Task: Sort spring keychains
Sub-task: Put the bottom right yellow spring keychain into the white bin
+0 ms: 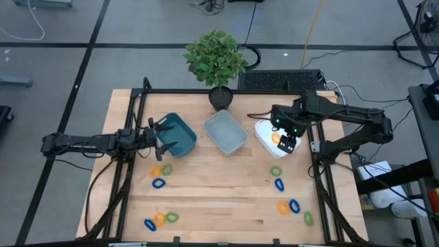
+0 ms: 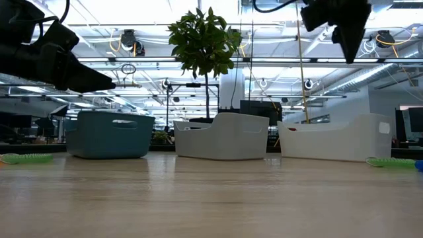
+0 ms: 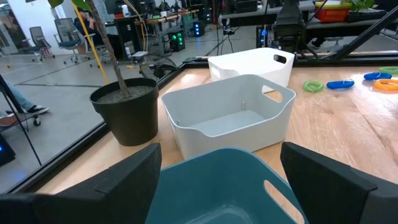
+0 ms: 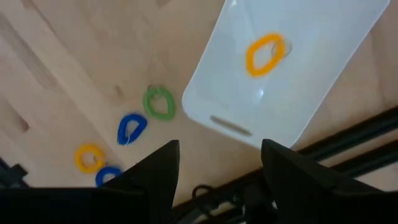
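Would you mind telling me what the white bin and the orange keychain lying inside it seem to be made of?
The white bin looks like moulded plastic with a smooth, slightly glossy finish: thin even walls, rounded corners and a cut-out handle slot. The orange keychain in it looks like coiled plastic, judging by its uniform bright colour and springy loop shape, though its coils are too small to confirm.

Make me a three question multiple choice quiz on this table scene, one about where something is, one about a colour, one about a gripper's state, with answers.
1. Where is the right gripper?
A. Above the white bin
B. Above the teal bin
C. Beside the potted plant

2. What colour is the keychain in the white bin?
A. Blue
B. Green
C. Orange

3. How does the left gripper stand?
A. Open, empty
B. Shut on a keychain
C. Shut, empty

Answers: 1 A, the high view shows it over the white bin. 2 C, the right wrist view shows an orange loop inside. 3 A, the left wrist view shows its fingers apart, with nothing between.
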Robot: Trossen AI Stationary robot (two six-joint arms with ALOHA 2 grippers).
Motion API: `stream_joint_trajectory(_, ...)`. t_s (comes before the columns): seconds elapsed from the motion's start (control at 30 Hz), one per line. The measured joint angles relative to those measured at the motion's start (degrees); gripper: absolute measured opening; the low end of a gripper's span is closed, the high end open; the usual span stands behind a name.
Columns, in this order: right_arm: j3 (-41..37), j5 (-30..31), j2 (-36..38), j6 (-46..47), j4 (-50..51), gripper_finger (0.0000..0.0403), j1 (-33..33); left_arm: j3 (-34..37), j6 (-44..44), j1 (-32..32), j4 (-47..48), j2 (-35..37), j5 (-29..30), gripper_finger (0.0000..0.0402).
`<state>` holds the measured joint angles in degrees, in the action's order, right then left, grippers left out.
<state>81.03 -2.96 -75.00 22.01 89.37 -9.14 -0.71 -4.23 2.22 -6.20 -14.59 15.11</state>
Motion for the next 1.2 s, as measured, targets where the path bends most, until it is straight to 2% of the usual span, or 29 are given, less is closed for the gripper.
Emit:
stream_joint_trajectory(0.53, 0.0, -0.4, 0.0, 11.0, 0.7, 0.0212, 12.3, 0.0, 0.0, 0.0, 0.0, 0.0, 0.0, 0.0335)
stream_joint_trajectory(0.93, 0.0, -1.1, 0.0, 26.3, -0.4, 0.0212, 28.1, 0.0, 0.0, 0.0, 0.0, 0.0, 0.0, 0.0335)
stream_joint_trajectory(1.2, 0.0, -0.8, 0.0, 36.4, -8.0, 0.0212, 38.4, 0.0, 0.0, 0.0, 0.0, 0.0, 0.0, 0.0335)
